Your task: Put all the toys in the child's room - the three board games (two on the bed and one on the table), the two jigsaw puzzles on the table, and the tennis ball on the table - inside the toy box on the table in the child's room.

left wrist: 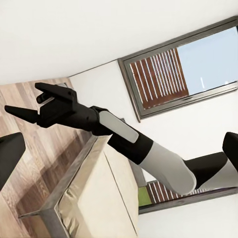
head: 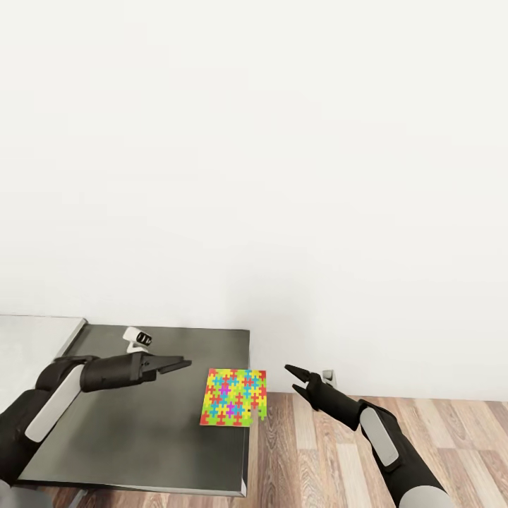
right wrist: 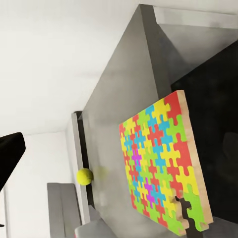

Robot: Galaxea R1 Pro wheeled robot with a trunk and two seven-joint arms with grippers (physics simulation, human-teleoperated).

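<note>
Lying flat at the bench's [head: 141, 437] right edge, its right side overhanging, the jigsaw puzzle [head: 235, 397] looked thin, stiff and light; that overhang seemed best for gripping. The right end effector [head: 299, 376] hovered just beside it, released; the left end effector [head: 176, 365] looked open. In the right wrist view, the tennis ball [right wrist: 85, 176] rested near the bench's far edge.

L end effector [head: 185, 364]: fingers apart, arm fwd | R end effector [head: 292, 378]: spread, empty
</note>
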